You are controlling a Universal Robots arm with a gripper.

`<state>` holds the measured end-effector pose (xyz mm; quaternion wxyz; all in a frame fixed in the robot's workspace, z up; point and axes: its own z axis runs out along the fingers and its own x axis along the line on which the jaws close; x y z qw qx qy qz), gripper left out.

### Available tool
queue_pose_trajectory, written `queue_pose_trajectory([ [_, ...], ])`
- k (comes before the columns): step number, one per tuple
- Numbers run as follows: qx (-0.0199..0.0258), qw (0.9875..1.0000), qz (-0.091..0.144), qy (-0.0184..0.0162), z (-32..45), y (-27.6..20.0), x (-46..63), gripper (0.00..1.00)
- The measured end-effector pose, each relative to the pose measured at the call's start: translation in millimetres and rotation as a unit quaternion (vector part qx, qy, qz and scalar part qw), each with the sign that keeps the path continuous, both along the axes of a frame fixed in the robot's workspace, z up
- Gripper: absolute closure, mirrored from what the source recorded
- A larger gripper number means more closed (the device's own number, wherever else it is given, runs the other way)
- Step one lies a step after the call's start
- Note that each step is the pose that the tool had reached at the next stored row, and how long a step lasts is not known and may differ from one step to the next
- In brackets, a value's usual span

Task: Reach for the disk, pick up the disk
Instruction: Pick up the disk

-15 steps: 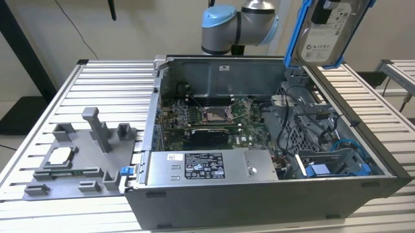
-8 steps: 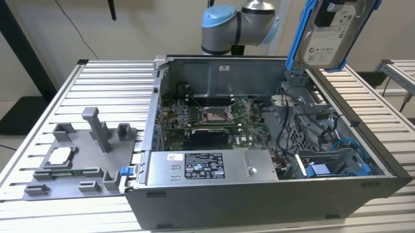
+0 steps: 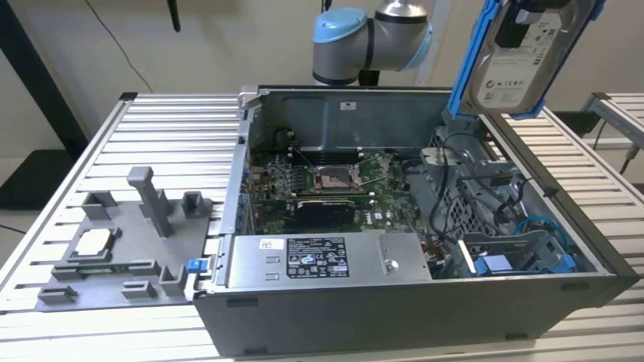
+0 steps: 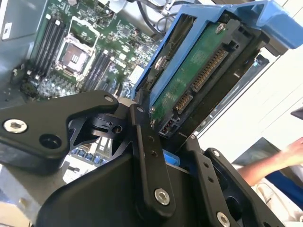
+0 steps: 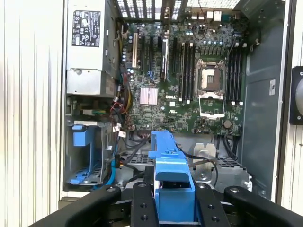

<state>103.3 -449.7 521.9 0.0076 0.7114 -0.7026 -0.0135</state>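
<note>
Blue-edged disk (image 3: 523, 56) in claw (image 5: 174, 198), above case (image 3: 423, 302).

Grey arm (image 3: 367, 38), light-blue joint caps; black screwed linkages.

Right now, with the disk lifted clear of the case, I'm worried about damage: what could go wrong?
The gripper holds the disk by its blue bracket, high above the open computer case. If the grip slips, it could fall onto the motherboard. A person's arm is nearby and might be struck.
</note>
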Motion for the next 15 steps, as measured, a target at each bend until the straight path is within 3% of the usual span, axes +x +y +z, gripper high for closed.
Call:
queue_pose_trajectory([
  [15, -0.0001, 1.0000, 0.000, 0.0001, -0.1, -33.0, 0.0, 1.00],
])
